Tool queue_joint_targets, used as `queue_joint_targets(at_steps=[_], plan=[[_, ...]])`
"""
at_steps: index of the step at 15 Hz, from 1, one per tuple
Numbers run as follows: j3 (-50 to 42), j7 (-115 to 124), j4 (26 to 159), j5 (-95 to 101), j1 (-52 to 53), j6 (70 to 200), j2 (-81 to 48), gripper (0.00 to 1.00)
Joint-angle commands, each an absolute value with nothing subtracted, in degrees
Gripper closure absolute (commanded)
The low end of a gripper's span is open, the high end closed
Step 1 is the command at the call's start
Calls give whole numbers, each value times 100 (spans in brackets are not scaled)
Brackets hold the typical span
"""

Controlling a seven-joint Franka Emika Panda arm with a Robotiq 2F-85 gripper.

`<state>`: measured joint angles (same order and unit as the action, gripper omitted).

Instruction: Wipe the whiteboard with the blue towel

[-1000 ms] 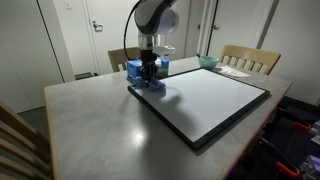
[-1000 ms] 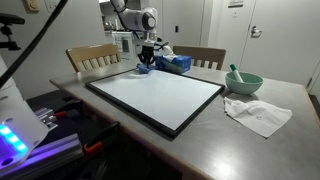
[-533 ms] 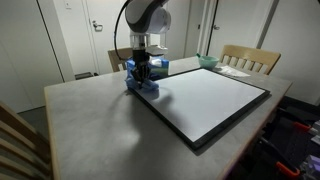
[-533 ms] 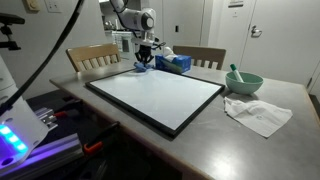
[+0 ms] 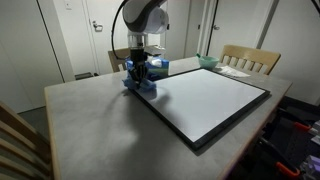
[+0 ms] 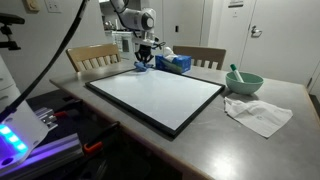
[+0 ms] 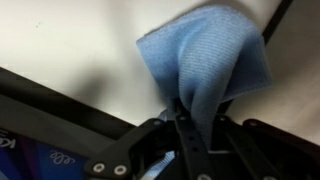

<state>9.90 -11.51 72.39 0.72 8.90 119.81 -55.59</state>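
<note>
Cloth of a soft mid-blue with a fine woven grain, the blue towel (image 7: 208,58) hangs from the claw (image 7: 185,118) in the wrist view as a gathered bunch, pinched narrow where it is held and spreading into a broad, rounded fold beyond the fingertips. The claw's dark fingers are closed on that pinched part, with a small gap between them held open by the towel. In both exterior views the claw (image 5: 140,78) points straight down at a corner of the whiteboard (image 6: 155,98), and the towel (image 6: 143,68) shows as a small blue lump directly beneath it, down at the board; whether it presses on the white surface or on the black frame cannot be told. The whiteboard (image 5: 205,100) lies flat on the grey table (image 5: 85,125), its plain white face stretching away from the claw inside a thin black frame. Just beside the claw, off the board's edge, stands a blue tissue box (image 6: 177,63) with a white tissue (image 6: 165,51) standing up out of its top. Well apart from the claw, past the far side of the board, sits a green bowl (image 6: 243,82) with a green-capped white marker (image 6: 233,70) leaning out of it, and near the bowl a crumpled white cloth (image 6: 258,114) lies on the table.
</note>
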Motion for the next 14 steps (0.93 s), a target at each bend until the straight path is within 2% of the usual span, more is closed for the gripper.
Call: queue_joint_targets(at_steps=[1, 14], plan=[[885, -908, 6982, 94, 1065, 11965, -5787, 96], [662, 38, 7815, 243, 1535, 12273, -5337, 96]])
